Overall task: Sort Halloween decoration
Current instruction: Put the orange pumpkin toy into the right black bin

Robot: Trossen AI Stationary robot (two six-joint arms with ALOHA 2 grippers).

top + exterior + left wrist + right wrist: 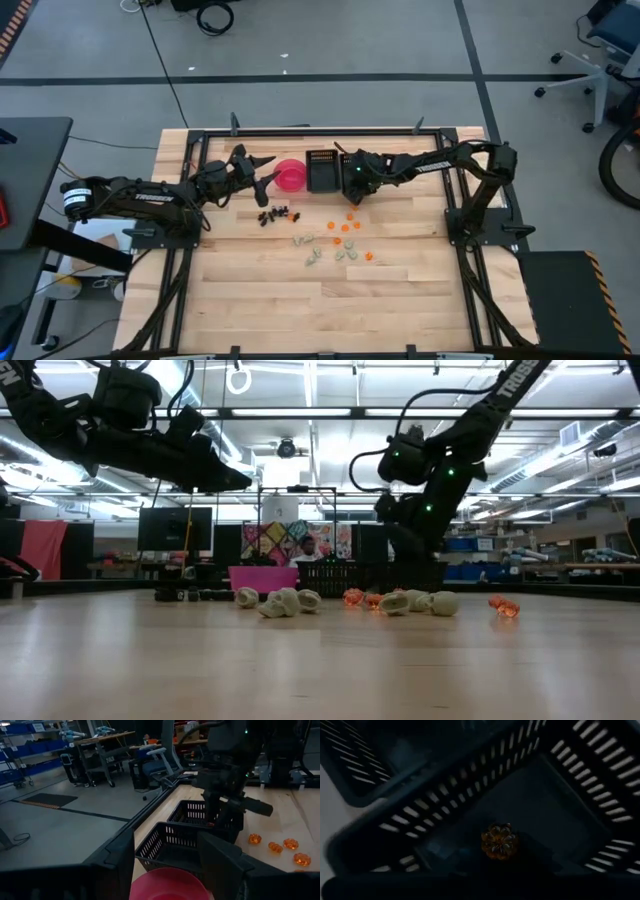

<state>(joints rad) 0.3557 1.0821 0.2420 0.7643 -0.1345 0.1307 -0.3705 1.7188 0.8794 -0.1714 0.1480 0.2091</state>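
Note:
The Halloween decoration lies in loose groups on the wooden table: dark pieces (pixel 275 213), orange pieces (pixel 346 225) and pale pieces (pixel 312 252). A pink bowl (pixel 290 176) and two black slotted trays (pixel 322 170) stand at the far middle. My right gripper (pixel 350 186) slants down over the farther tray (pixel 200 813), shut on an orange pumpkin-shaped piece (pixel 498 841). My left gripper (pixel 170 865) stands open and level just left of the bowl (pixel 167 886), with nothing between its fingers. My right gripper holds the orange piece (pixel 498 841) at its fingertips, coming from above on a slant. The piece hangs clear over the tray's floor (pixel 540 810). The fingers are too dark to tell which sides of the piece they are on.
The trays' slotted walls (pixel 165 845) rise close under my right gripper. The bowl touches the nearer tray's left side. Black frame rails (pixel 320 131) run along the table's far edge. Bare wood lies toward the near edge (pixel 330 310).

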